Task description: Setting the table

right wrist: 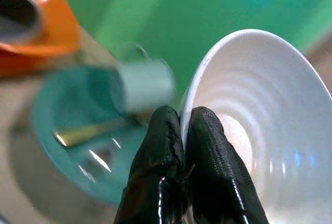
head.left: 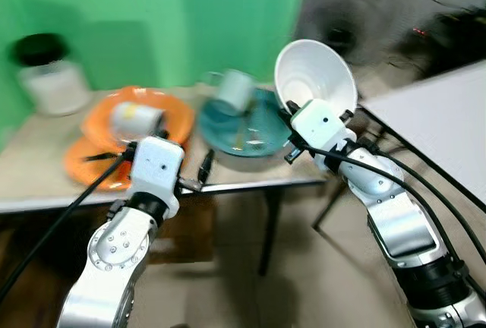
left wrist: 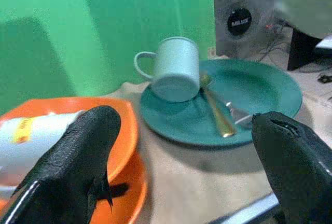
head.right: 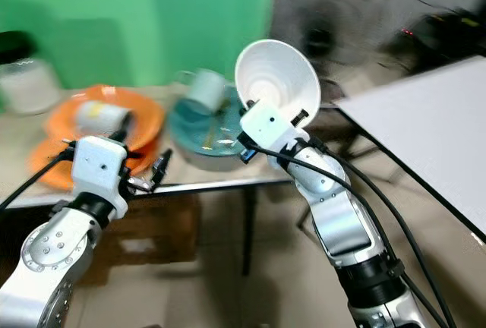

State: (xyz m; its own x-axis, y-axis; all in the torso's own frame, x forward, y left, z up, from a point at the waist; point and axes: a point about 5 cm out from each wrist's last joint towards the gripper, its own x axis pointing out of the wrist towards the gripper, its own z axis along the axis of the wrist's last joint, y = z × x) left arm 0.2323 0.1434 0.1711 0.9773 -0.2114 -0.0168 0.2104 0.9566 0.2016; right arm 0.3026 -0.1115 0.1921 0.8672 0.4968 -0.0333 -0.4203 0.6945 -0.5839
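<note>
My right gripper (right wrist: 185,125) is shut on the rim of a white bowl (head.left: 315,77), held tilted in the air past the right end of the table (head.left: 45,168). On the table a teal plate (head.left: 254,127) carries a pale green mug (left wrist: 174,68) on its side and a gold spoon (left wrist: 218,115). Left of it lie orange plates (head.left: 163,111) with a white cup (head.left: 137,118) on its side. My left gripper (left wrist: 187,146) is open at the table's front edge, facing the teal plate, with nothing between its fingers.
A white jar with a black lid (head.left: 49,74) stands at the table's back left against the green wall. A fan (head.left: 349,9) stands behind the bowl. A white tabletop (head.left: 448,115) lies to the right, with floor between the two tables.
</note>
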